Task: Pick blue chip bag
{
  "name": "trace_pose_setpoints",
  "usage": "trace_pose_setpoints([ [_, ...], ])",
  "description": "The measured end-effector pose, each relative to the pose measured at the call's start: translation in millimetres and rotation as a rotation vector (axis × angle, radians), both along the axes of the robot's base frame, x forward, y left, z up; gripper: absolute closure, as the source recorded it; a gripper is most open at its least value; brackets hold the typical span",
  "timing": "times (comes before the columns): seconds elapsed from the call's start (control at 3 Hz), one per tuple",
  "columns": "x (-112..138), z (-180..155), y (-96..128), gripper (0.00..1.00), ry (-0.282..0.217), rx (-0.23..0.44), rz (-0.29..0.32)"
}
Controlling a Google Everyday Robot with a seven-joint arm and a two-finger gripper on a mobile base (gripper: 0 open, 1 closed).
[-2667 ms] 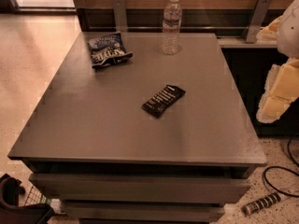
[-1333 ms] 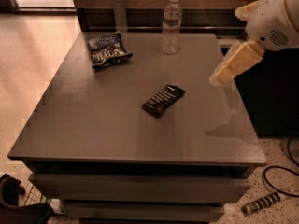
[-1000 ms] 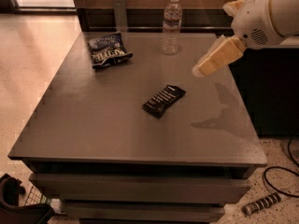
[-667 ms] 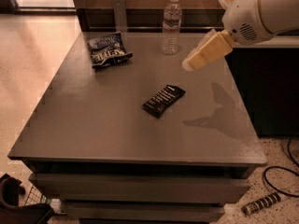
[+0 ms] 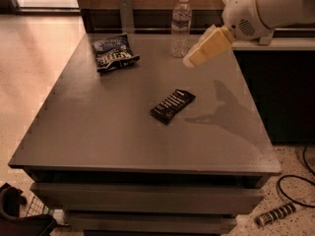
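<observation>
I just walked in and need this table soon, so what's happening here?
A one-armed robot is going for the blue chip bag, which lies untouched at the far left corner of the table. Its gripper hovers above the right side, in front of the water bottle, well apart from the bag. A black wrapped bar lies mid-table.

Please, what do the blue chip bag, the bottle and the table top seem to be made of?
The blue chip bag: probably thin plastic film, crinkled and puffy. The bottle: clear plastic, see-through, with a white cap. The table top: smooth grey, dull sheen, perhaps laminate; I cannot be sure. The gripper hovers above the table top, well in front of the bottle.
</observation>
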State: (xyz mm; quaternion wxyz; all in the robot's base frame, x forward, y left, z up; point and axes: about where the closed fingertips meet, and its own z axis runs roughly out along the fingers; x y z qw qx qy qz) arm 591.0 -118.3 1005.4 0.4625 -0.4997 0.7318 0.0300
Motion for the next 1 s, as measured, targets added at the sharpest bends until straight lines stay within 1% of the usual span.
trace_pose_setpoints([
  [0.33,53.4,0.2,20.2,0.0,-0.04,0.002,0.008],
  [0.67,115.8,-2.9,62.7,0.0,-0.07,0.043,0.031],
  [1.0,157.9,-14.7,105.3,0.0,-0.057,0.112,0.062],
])
